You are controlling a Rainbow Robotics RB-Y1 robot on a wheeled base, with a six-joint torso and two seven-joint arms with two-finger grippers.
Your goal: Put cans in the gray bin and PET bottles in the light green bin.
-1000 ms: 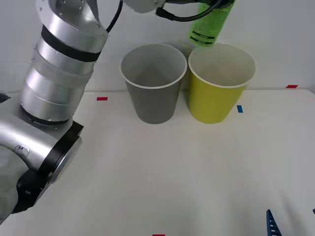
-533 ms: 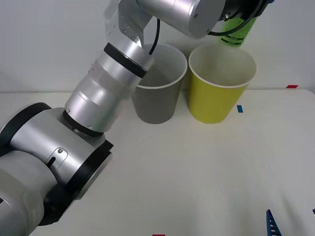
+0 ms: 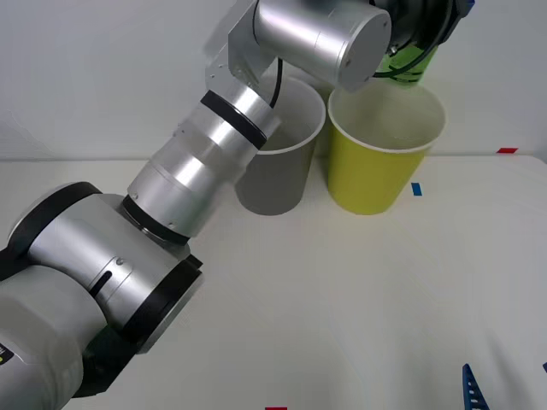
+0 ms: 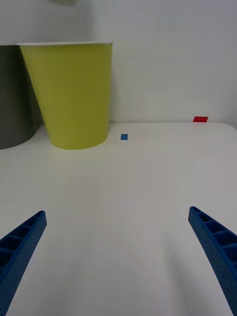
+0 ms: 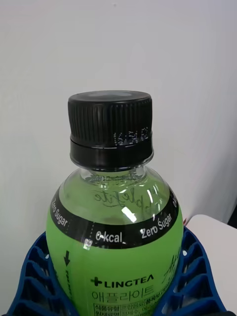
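Above light green bin (image 3: 376, 162): left pincer (image 5: 116, 301) clamping PET bottle (image 5: 114, 237).

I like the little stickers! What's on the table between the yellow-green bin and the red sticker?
In the right wrist view, a small blue sticker lies between the light green bin and the red sticker; otherwise bare table.

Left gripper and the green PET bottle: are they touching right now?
Touching. In the left wrist view the left gripper has its blue ribbed fingers pressed against both sides of the green PET bottle, no gap visible.
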